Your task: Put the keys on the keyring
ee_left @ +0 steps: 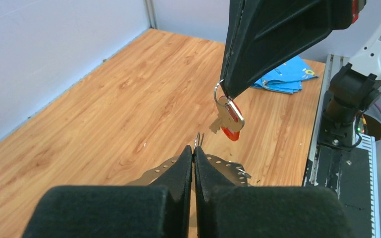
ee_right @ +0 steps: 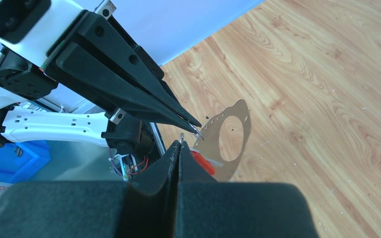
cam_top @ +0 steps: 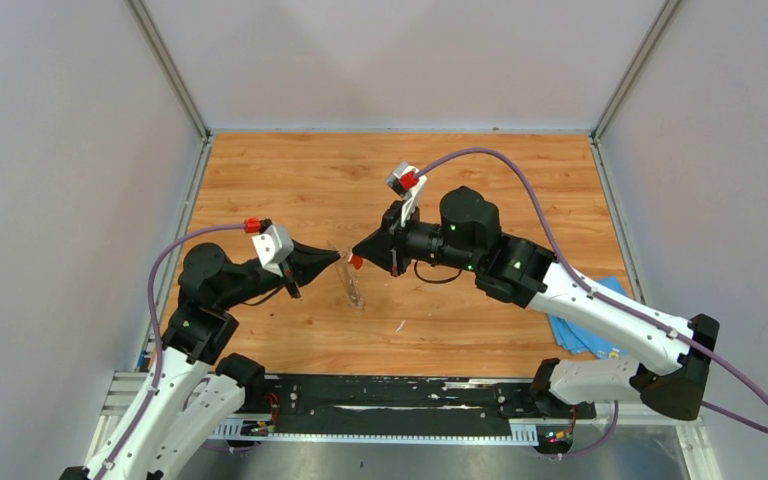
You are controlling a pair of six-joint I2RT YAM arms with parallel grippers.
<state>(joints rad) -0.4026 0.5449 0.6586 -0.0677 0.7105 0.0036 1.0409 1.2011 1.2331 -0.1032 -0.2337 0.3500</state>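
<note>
**A:** How far along is the job looking?

**B:** Early, I'd judge. The left gripper (ee_left: 194,154) is pinching shut on the rim of the keyring (ee_left: 224,163), holding it roughly on edge over the middle of the table (cam_top: 290,180). The right gripper (ee_left: 226,92) is clamping shut too, on the small wire loop of the red-headed key (ee_left: 231,118), which is dangling below its tips.

**A:** Is that key touching the ring?

**B:** Not that I'm seeing. In the left wrist view the key is hanging just above and beside the ring's held edge, with a gap showing between them. So nothing is looking threaded yet, and the whole joining step is waiting to be done.

**A:** And the second key?

**B:** The blue-headed key isn't showing in any view, so I can't tell where it is lying. By my reckoning both keys are left to do.

**A:** What about the surface and the room?

**B:** The tabletop is wood-grain board, with pale walls (cam_top: 60,150) standing on three sides and metal posts rising at the far corners. A blue cloth (cam_top: 582,322) is lying near the right edge, partly under the right arm, and a thin white sliver (cam_top: 398,325) is resting near the front. A black rail (cam_top: 400,395) is running along the near edge, carrying both arm bases.
</note>
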